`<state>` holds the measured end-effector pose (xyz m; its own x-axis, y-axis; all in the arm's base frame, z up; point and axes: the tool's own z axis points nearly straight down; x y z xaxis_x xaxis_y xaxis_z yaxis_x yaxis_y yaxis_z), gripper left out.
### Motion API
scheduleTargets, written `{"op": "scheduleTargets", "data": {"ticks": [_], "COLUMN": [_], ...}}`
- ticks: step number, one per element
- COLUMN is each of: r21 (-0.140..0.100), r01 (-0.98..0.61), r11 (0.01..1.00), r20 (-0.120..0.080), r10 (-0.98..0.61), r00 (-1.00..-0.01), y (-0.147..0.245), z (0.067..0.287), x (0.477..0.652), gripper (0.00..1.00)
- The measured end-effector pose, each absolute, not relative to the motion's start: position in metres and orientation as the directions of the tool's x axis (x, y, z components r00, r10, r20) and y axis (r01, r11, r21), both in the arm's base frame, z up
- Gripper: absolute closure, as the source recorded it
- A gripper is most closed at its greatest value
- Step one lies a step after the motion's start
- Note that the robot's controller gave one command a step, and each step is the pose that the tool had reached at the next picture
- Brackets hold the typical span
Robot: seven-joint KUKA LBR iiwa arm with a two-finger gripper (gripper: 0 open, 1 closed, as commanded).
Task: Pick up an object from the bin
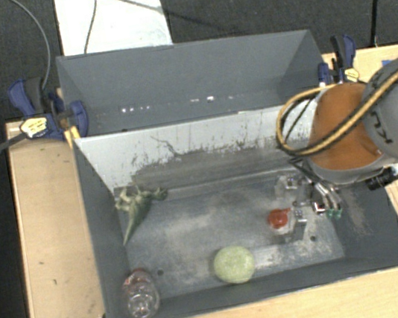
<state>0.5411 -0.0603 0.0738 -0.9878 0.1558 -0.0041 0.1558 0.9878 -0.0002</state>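
A: The end effector [295, 220] is down near the floor of the bin [193, 80], in its right half. Do we see whether it is spread or pressed together?
B: We cannot tell; its metal parts overlap from this angle.
A: Then the bin itself: grey metal, with a scuffed floor and a few things lying well apart.
B: We see a green toy lizard [137, 202] at the far left, by the back wall.
A: A pale green ball [234, 264] lies near the front wall, about the middle.
B: A clear plastic thing [140, 293], perhaps a small bottle, is in the front left corner.
A: Smallest is a small red thing [278, 219], just left of the end effector, touching it or nearly so. We cannot say that it is held.
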Motion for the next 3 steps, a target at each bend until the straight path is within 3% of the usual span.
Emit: {"op": "scheduleTargets", "data": {"ticks": [1,3], "r21": [0.006,0.006], "r01": [0.391,0.388], "r11": [0.920,0.922], "r20": [-0.005,-0.005], "r10": [0.391,0.388], "r00": [-0.920,-0.922], "y": [-0.0415,-0.0414], "z": [0.0710,0.0731], "x": [0.5287,0.5280], "gripper": [1.00,1.00]}}
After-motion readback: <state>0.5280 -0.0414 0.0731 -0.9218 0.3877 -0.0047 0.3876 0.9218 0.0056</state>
